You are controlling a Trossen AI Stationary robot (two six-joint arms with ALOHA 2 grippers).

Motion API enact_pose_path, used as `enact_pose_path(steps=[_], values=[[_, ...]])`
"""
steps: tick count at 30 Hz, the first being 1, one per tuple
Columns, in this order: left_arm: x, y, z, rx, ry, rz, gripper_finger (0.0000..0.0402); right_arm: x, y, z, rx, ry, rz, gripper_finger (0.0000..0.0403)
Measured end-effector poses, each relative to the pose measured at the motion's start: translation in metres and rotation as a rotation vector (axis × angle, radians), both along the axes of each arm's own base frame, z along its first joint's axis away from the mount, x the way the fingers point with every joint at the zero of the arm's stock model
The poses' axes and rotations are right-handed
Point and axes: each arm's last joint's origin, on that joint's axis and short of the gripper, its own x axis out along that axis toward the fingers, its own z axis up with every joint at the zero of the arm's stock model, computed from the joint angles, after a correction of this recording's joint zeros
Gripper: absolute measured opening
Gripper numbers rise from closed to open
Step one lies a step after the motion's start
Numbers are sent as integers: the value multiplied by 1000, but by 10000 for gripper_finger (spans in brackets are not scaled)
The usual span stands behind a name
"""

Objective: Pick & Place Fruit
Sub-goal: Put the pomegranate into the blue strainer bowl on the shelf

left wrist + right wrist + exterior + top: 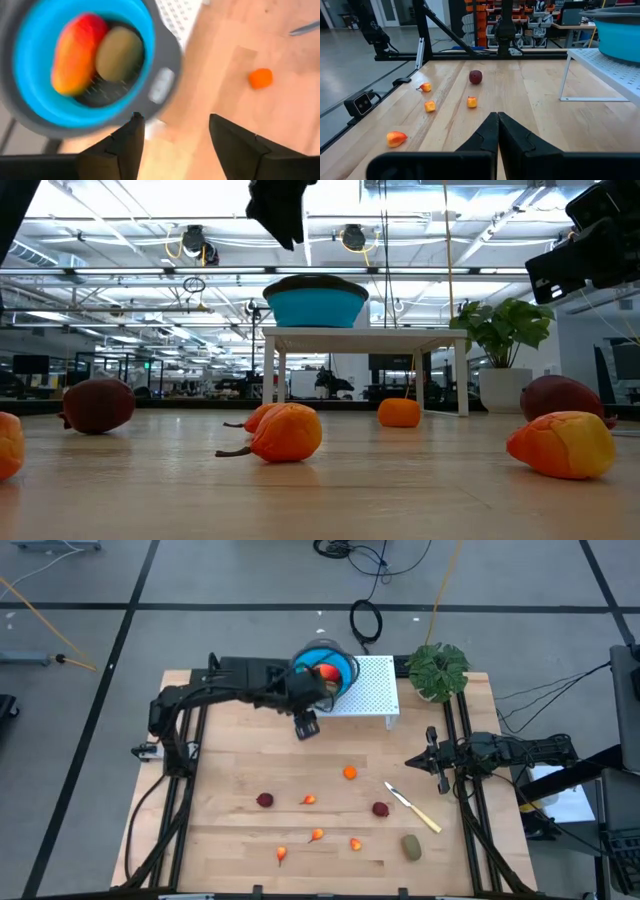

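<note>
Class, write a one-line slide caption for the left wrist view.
Open left gripper above round blue bowl holding elongated red-yellow fruit and brown-green oval fruit.

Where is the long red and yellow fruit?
It lies in the blue bowl, right beside a brown-green oval fruit; the red-yellow fruit shows best in the left wrist view. The bowl sits on the white rack at the table's far edge.

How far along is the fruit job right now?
Done: an elongated red-yellow fruit and a brown-green oval fruit lie in the round blue bowl. In hand: nothing; the left claw hangs open beside the bowl. Left: the other brown-green oval, two dark red balls and small orange bits on the wooden table.
</note>
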Motion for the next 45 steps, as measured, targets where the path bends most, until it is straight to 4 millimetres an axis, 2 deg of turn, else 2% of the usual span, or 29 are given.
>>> enact_pose_path(steps=[5, 12, 24, 30, 39, 45], values=[[3, -32, -1, -57, -27, 27, 178, 0, 0, 0, 0, 0, 0, 0], [5, -68, -18, -120, -10, 53, 126, 0, 0, 1, 1, -6, 0, 0], [1, -106, -63, -246, 65, 260, 48, 0, 0, 1, 1, -6, 0, 0], [-14, -122, -93, -266, 198, 375, 7, 0, 0, 1, 1, -6, 1, 0], [-35, -142, -133, -284, 375, 434, 12, 0, 0, 1, 1, -6, 1, 0], [-48, -154, -150, -256, 446, 414, 8, 0, 0, 1, 1, -5, 1, 0]])
